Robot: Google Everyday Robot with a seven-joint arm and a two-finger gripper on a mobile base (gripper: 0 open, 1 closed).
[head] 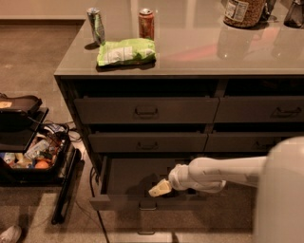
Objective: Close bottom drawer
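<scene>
The bottom drawer (118,203) of the left column stands pulled out, its dark front low in the view with a small metal handle (147,207) at the centre. My gripper (159,189) reaches in from the right on a white arm and hangs over the open drawer, just behind its front panel and above the handle. Its pale tip points left and down. The two drawers above it, middle (147,142) and top (145,110), sit pushed in.
A green chip bag (126,51), a green can (97,25) and a red can (147,22) lie on the countertop (199,52). A jar (243,10) stands at back right. A black bin of clutter (33,156) sits on the floor at left. The right column's drawers (266,111) are shut.
</scene>
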